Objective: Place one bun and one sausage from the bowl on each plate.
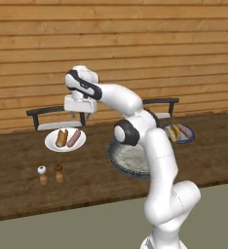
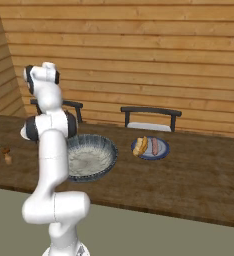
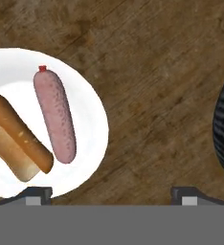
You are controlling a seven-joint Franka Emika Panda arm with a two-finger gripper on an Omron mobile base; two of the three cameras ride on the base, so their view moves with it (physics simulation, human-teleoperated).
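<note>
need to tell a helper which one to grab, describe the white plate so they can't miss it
On the long dark wooden table, look left of the big patterned bowl, in front of the left chair. The white plate sits there under the open gripper, holding a bun and a sausage. Unlike the blue-grey plate, it is plain glossy white.

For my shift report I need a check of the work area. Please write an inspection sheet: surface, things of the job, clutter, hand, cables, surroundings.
Surface: dark wooden table, bare wood between the items.
Job's things: white plate holds one bun and one sausage, side by side; blue-grey plate holds a bun and a sausage too; bowl looks empty.
Clutter: two small shakers near the table's front edge.
Hand: hand open, holding nothing, above the table at the white plate's right edge.
Cables: nothing seen.
Surroundings: wooden plank wall; two dark chairs behind the table.
</note>
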